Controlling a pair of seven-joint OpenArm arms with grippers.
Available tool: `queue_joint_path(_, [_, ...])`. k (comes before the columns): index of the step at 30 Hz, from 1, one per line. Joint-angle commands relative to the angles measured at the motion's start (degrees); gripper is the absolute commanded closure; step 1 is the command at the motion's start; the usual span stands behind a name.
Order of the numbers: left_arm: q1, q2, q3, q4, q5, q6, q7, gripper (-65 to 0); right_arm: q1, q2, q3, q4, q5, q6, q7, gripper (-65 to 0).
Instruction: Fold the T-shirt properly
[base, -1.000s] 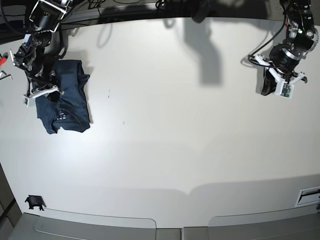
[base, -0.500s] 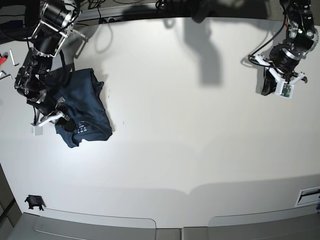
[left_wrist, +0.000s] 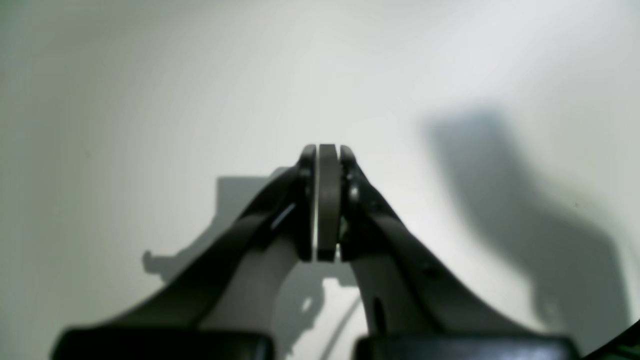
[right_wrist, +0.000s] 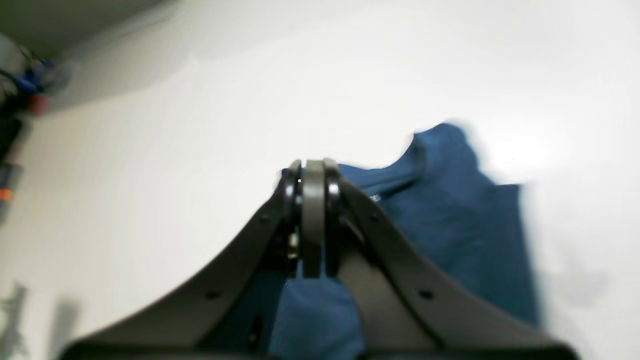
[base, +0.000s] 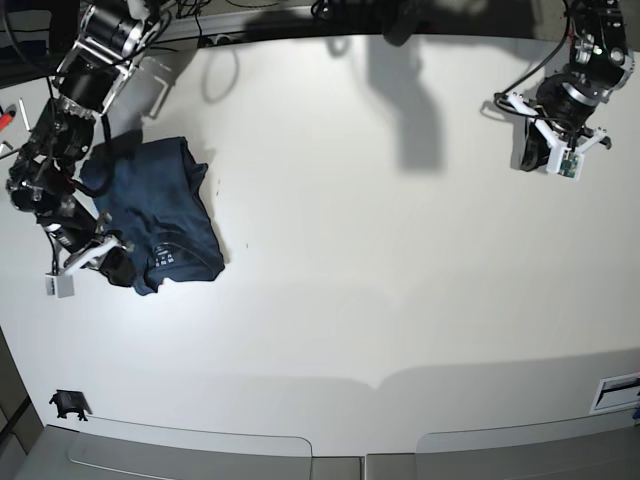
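Base view only: bunched T-shirt (base: 158, 221) on table (base: 400, 300) far from left gripper (left_wrist: 327, 200), clenched, empty. Right gripper (right_wrist: 312, 220) shut just over shirt edge, blurred. Small black clip (base: 68, 404) nr table edge.

The T-shirt (base: 160, 215) is plain dark navy — only a small pale printed mark near its collar. The table (base: 400, 300) is flat white with grey shadows — both arms are black with white fittings.

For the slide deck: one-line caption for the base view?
Right gripper, shut, at the edge of the folded navy T-shirt on the white table; left gripper shut, far across the table.
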Motion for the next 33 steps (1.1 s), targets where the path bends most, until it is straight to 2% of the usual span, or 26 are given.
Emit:
queue_joint_path(1, [-0.3, -0.6, -0.3, 1.0, -0.5, 0.2, -1.5, 0.0, 1.2, 1.9, 0.2, 2.7, 0.3, 0.5, 1.6, 0.0])
queue_joint_path(4, [-0.3, -0.7, -0.3, 1.0, -0.5, 0.2, -1.5, 0.0, 1.2, 3.6, 0.2, 6.8, -2.5, 0.5, 2.6, 0.0])
queue_joint_path(8, [-0.3, -0.7, -0.3, 1.0, -0.5, 0.2, -1.5, 0.0, 1.2, 5.6, 0.2, 10.9, -2.4, 0.5, 2.6, 0.0])
queue_joint_path(15, [-0.3, -0.6, -0.3, 1.0, -0.5, 0.2, -1.5, 0.0, -0.1, 6.1, 0.2, 19.1, -1.4, 0.5, 2.0, 0.0])
queue_joint_path(23, [0.2, -0.7, -0.3, 1.0, -0.5, 0.2, -1.4, 0.0, -12.1, 6.1, 0.2, 29.8, 3.0, 0.5, 0.8, 0.0])
queue_joint_path(27, [2.6, -0.7, -0.3, 1.0, -0.3, 0.2, -0.9, 0.0, -19.0, 6.1, 0.2, 35.0, 3.2, 0.5, 0.7, 0.0])
queue_joint_path(33, [11.2, -0.7, -0.3, 1.0, 6.5, 0.2, -0.1, 0.0, -26.3, 6.1, 0.2, 40.5, 3.2, 0.5, 0.5, 0.0])
